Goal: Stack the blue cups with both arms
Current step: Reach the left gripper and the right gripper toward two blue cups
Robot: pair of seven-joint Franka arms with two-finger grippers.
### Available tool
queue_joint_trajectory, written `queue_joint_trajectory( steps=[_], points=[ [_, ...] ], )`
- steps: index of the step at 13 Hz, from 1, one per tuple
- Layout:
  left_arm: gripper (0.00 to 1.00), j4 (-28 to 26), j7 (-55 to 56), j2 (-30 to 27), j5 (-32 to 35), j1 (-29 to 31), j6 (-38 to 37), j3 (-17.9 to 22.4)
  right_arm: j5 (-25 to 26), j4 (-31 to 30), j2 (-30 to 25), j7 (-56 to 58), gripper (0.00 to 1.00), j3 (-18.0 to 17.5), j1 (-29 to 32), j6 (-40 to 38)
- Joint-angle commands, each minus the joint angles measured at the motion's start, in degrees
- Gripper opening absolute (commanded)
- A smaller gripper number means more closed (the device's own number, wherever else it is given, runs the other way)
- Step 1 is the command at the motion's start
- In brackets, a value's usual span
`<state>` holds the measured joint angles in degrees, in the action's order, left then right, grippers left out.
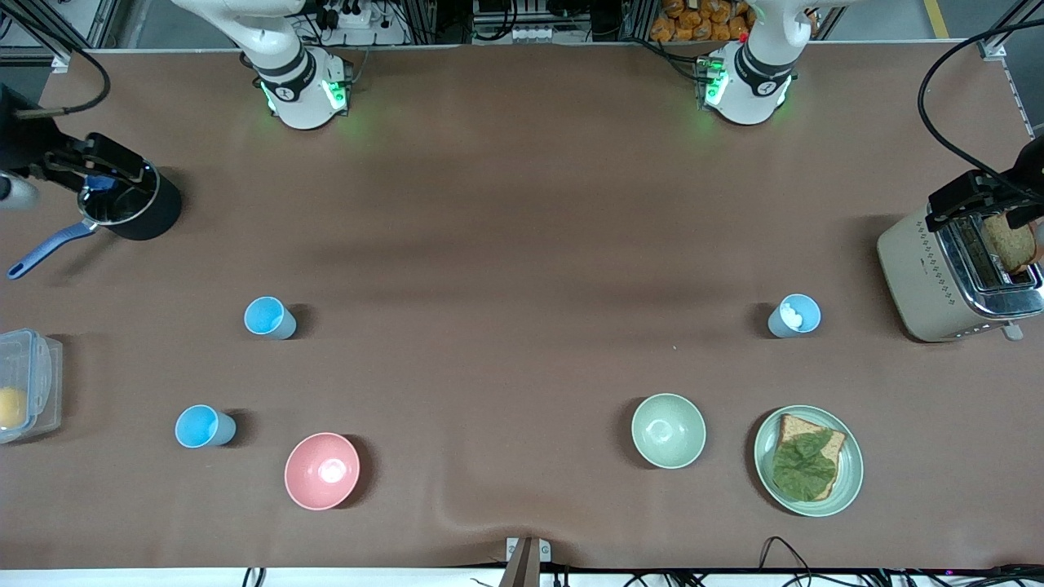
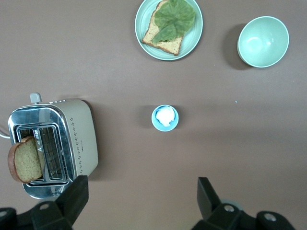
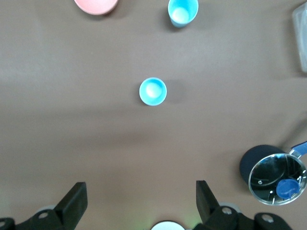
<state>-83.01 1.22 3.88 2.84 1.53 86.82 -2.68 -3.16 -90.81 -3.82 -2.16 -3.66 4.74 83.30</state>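
Both grippers, left gripper and right gripper, are hovering with fingers wide, well clear of the light blue cups (one holding something white).

Left gripper and right gripper hover high (fingers spread wide).

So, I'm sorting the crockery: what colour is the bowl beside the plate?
Pale green bowl, matching the plate; clearest in the front view.
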Motion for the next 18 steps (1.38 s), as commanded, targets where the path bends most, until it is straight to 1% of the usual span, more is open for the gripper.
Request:
queue_joint_trajectory(
  steps=[1, 2, 5, 8, 9, 10, 12, 13, 14, 15, 16, 18],
  points=[
    [1.0, 0.7, -0.9, -0.5, 0.6, -0.7, -1.3, 0.1, -0.2, 3.1, 1.7, -0.5, 1.0, 0.2, 1.0, -0.1],
    [1.0, 0.7, -0.8, -0.5, -0.3, -0.6, -1.3, 0.1, -0.1, 3.1, 1.7, -0.9, 1.0, 0.3, 1.0, 1.1],
    [1.0, 1.3, -1.0, 0.2, 0.0, -0.5, -1.2, 0.7, 1.0, 2.9, 1.8, -1.0, 1.0, 0.2, 0.7, 1.1],
    [1.0, -1.0, -0.8, 3.6, -0.6, -0.3, -0.4, 0.9, 1.0, 2.7, 2.3, -0.9, 1.0, 0.2, 1.0, 0.8],
    [1.0, -4.2, -0.7, 3.6, -0.4, 0.1, 1.8, 0.8, 1.0, 2.7, 3.0, -0.7, 1.0, 0.2, 0.9, 0.8],
    [1.0, -9.2, -0.8, 2.7, -0.7, 1.8, 6.8, 0.8, 1.0, 2.6, 3.2, -0.5, 1.0, 0.2, 0.9, 0.8],
    [1.0, -18.6, -0.8, 1.5, -0.7, 3.1, 15.7, 0.7, 0.9, 2.5, 5.3, -0.5, 1.0, 0.1, 0.8, 0.8],
    [1.0, -22.6, -0.8, 2.0, -0.6, 3.2, 20.1, 0.7, 0.8, 2.6, 7.7, -0.5, 1.0, 0.1, 0.5, 1.0],
    [1.0, -28.3, -0.8, 2.0, -0.6, 3.7, 27.1, 0.7, 0.5, 2.6, 10.8, -0.5, 1.0, 0.1, 0.0, 1.6],
    [1.0, -34.4, -0.8, 1.7, -0.5, 4.8, 34.6, 0.5, 0.6, 2.7, 14.5, -0.5, 1.0, 0.0, -0.8, 2.8],
    [1.0, -38.5, -0.8, 1.7, -0.5, 4.7, 39.5, 0.4, 0.8, 2.4, 17.4, -0.5, 1.0, 0.0, -2.7, 5.7],
    [1.0, -42.1, -0.8, 3.1, -0.7, 4.7, 44.7, 0.4, 1.0, 1.5, 22.4, -0.7, 1.0, 0.0, -6.0, 10.5]
  ],
)
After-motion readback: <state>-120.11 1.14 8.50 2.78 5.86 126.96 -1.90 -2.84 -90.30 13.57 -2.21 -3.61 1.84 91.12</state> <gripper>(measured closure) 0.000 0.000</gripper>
